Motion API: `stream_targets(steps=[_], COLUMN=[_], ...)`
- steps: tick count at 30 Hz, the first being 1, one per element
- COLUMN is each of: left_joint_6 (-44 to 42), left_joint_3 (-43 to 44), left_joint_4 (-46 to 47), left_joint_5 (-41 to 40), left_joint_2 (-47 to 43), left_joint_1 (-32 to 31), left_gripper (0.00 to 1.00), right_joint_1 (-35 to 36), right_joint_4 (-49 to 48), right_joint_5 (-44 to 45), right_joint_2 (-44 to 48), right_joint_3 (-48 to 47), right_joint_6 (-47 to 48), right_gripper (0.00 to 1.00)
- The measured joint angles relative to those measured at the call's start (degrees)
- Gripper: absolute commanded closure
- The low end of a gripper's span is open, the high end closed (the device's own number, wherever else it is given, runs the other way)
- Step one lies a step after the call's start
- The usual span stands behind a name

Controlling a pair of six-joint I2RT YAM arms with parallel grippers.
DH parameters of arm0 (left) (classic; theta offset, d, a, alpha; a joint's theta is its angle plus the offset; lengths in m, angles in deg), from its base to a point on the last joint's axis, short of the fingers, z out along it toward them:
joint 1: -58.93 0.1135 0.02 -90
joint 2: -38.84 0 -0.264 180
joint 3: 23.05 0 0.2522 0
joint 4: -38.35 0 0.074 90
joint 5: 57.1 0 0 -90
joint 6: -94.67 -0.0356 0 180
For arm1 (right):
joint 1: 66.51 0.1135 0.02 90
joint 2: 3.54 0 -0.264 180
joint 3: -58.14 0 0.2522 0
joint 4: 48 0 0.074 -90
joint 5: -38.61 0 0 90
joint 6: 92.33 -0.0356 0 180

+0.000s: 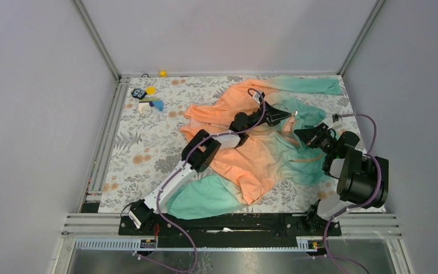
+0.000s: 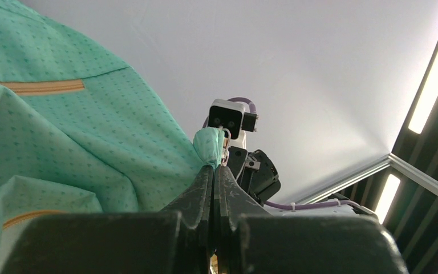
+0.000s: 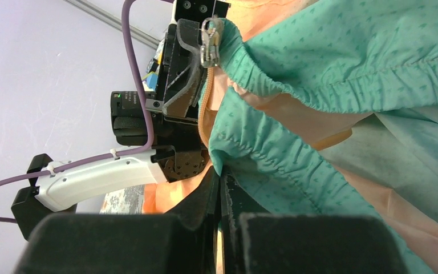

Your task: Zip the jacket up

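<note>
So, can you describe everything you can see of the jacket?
The jacket is thin, dotted fabric, orange fading to mint-teal at the sleeve ends and elastic hem, with orange zippers. It lies crumpled and unzipped on the floral table. The left gripper is shut on a teal hem corner beside the metal zipper slider; the right gripper is shut on the hem edge.

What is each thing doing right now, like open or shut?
jacket, spread out crumpled on the table, front looks unzipped.
left gripper, shut on the jacket's teal hem.
right gripper, shut on the jacket's teal hem.
zipper slider, down at the hem corner beside the left gripper.
</note>
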Motion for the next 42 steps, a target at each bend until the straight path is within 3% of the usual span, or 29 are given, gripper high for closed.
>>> stream_targets(steps=[5,14,24,30,31,34,35,42], left_joint_6=[1.2,2.3,2.4,2.4,2.4,2.4,2.4,2.4], left_joint_3=[0.0,1.3,1.3,1.7,1.8,2.0,2.0,2.5], left_joint_4=[0.6,0.7,0.6,0.6,0.5,0.5,0.5,0.2], left_joint_5=[0.3,0.3,0.3,0.3,0.3,0.3,0.3,0.3], left_joint_2=[0.0,0.7,0.7,0.8,0.9,1.0,1.0,1.2], left_joint_1=[0.0,-0.1,-0.1,-0.2,-0.2,-0.2,-0.2,-0.2], left_gripper=[1.00,1.00,1.00,1.00,1.00,1.00,1.00,1.00], right_joint_1=[0.4,0.8,0.9,0.9,0.9,0.9,0.9,-0.8], right_joint_4=[-0.2,0.8,2.8,1.5,1.4,0.6,0.3,-10.4], right_joint_5=[0.2,3.4,8.2,8.4,8.6,8.6,8.5,4.5], right_joint_2=[-2.3,-4.7,-3.1,-3.1,-3.1,-3.1,-3.1,-4.9], right_joint_3=[-0.5,-2.4,-2.5,-2.7,-2.8,-2.8,-2.8,-0.8], right_joint_6=[-0.2,-0.6,0.0,-0.7,-0.9,-1.3,-1.4,-7.3], right_gripper=[0.72,0.61,0.57,0.62,0.67,0.96,1.00,1.00])
